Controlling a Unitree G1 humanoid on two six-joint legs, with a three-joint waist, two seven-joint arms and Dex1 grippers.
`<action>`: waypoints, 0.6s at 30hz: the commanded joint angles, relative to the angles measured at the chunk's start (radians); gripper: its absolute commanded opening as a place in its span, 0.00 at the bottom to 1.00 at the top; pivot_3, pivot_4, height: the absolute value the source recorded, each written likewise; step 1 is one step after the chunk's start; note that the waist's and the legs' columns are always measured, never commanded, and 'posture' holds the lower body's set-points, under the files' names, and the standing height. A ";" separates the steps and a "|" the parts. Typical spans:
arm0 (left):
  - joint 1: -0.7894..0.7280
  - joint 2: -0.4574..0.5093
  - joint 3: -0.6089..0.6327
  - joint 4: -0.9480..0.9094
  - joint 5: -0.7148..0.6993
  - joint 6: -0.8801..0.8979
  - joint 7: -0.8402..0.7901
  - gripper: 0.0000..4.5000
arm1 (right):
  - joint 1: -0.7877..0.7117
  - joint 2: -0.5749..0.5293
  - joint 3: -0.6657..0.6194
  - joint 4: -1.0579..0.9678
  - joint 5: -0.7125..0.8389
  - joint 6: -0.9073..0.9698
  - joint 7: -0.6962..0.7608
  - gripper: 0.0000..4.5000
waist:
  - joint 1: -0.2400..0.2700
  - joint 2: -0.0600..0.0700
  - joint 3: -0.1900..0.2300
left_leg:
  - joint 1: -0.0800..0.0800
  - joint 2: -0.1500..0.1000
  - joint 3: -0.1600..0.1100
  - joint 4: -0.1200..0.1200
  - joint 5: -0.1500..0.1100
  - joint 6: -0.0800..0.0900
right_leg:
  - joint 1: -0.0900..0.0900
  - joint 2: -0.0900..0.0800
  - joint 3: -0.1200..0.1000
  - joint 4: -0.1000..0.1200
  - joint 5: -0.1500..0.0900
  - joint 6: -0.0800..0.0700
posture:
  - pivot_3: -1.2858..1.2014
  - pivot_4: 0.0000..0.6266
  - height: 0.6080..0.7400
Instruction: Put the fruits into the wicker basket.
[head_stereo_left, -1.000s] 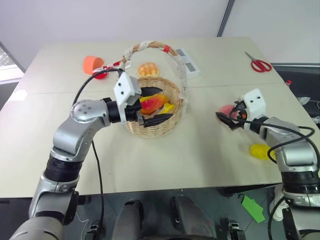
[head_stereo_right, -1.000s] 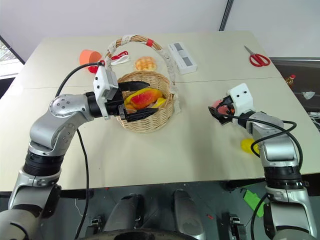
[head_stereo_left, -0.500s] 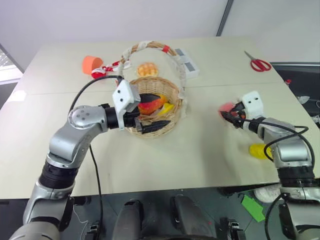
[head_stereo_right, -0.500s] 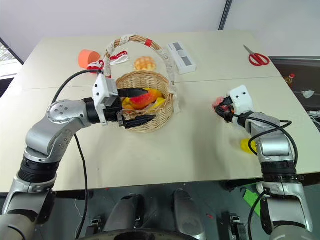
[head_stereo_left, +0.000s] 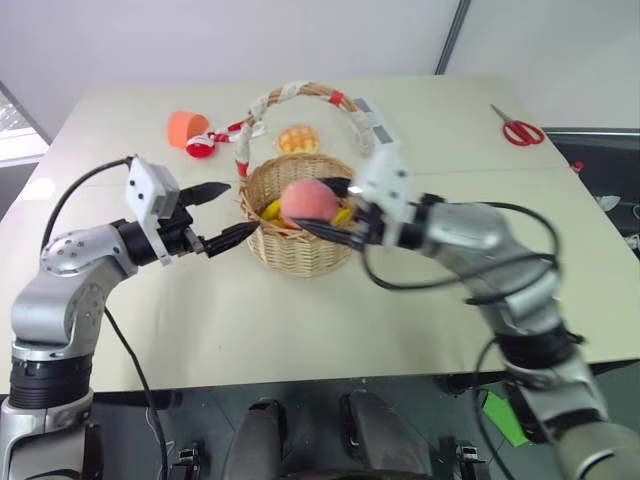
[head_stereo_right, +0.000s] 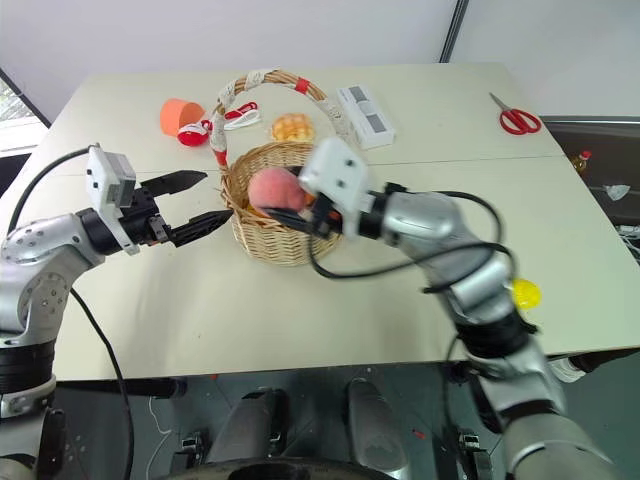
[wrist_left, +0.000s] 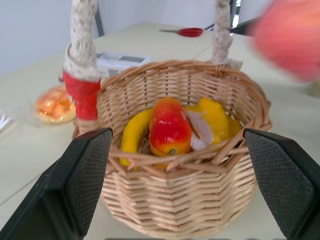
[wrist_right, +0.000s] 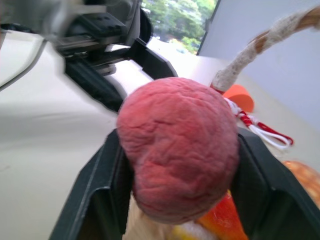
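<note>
- Right hand (head_stereo_left: 318, 212) clamped on the peach (head_stereo_left: 306, 201), one black finger on each side; the right wrist view shows the pads (wrist_right: 104, 185) pressed to its flanks.
- Peach sits above the wicker basket (head_stereo_left: 300, 250) and under the handle arch (head_stereo_left: 300, 95). Can't tell whether it touches the rim.
- Left hand (head_stereo_left: 223, 213) wide open, holding nothing, just left of the basket and apart from it. Fingers level, pointing at the basket wall.
- Inside the basket: mango (wrist_left: 170, 128) in the middle, banana (wrist_left: 134, 134) beside it, another yellow piece behind that I can't tell apart. Open room remains along the far side of the basket.
- Lemon (head_stereo_right: 524, 294) lies on the surface near the right front edge, well apart from the basket, partly behind the right arm.
- Basket stands about mid-surface, with bare surface in front of it and to its right. Wide bare strip between the basket and the near edge.
- Behind the basket: bun (head_stereo_left: 295, 138) just beyond the handle, orange cup (head_stereo_left: 185, 128) on its side at the back left, a red-and-white item next to it, white box (head_stereo_right: 366, 110) at the back right of the handle.
- Red scissors (head_stereo_left: 517, 128) near the far right edge, well clear of both arms.
- Left front quarter of the surface carries nothing but the left arm over it.
</note>
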 joint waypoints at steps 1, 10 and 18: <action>0.013 0.003 0.030 -0.079 -0.038 0.004 0.027 1.00 | -0.057 0.037 0.014 0.106 -0.091 -0.009 -0.074 0.46 | 0.005 0.000 0.000 | -0.002 0.000 -0.001 0.000 0.000 0.000 | 0.000 -0.001 -0.001 0.000 0.000 0.000 | 0.52 0.24 1.00; 0.028 -0.010 -0.010 -0.157 -0.081 0.033 0.062 1.00 | -0.010 -0.075 -0.068 -0.036 -0.052 -0.127 0.096 0.99 | 0.001 0.000 0.000 | -0.007 -0.001 -0.001 -0.001 0.000 0.000 | -0.005 -0.004 -0.002 -0.001 0.000 0.000 | 0.52 0.24 1.00; -0.119 -0.095 -0.253 -0.216 -0.067 0.050 0.024 1.00 | 0.402 -0.579 -0.380 -0.307 0.070 -0.041 0.396 0.99 | 0.033 0.000 0.000 | -0.009 -0.004 -0.001 0.002 -0.001 0.002 | -0.002 -0.005 -0.005 -0.004 0.001 0.001 | 0.52 0.24 1.00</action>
